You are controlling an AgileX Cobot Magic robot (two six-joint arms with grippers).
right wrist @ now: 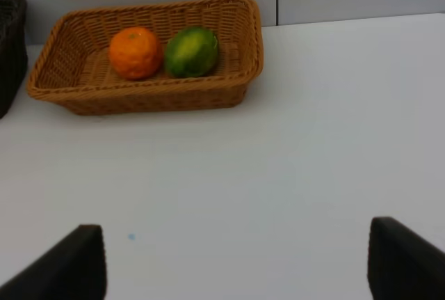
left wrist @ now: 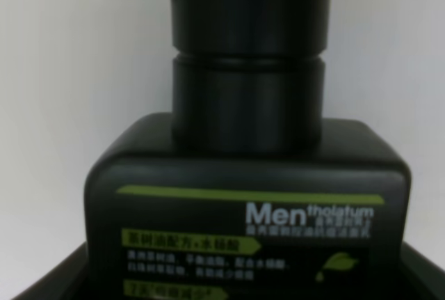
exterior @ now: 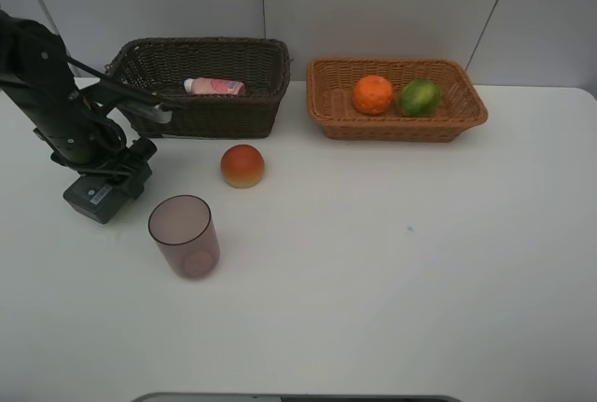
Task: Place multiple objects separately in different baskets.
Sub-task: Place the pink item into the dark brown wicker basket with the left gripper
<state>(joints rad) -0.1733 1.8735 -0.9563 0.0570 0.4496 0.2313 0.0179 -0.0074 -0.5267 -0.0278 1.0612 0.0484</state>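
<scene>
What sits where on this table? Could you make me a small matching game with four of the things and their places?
Things
1. orange tangerine
2. pink bottle
3. peach-like fruit
4. pink cup

Places
A. standing open end up on the table
B. lying on its side in the dark brown basket
C. in the orange-tan basket, beside the green fruit
D. on the bare table just in front of the dark brown basket

Pairs: 1-C, 2-B, 3-D, 4-A
</scene>
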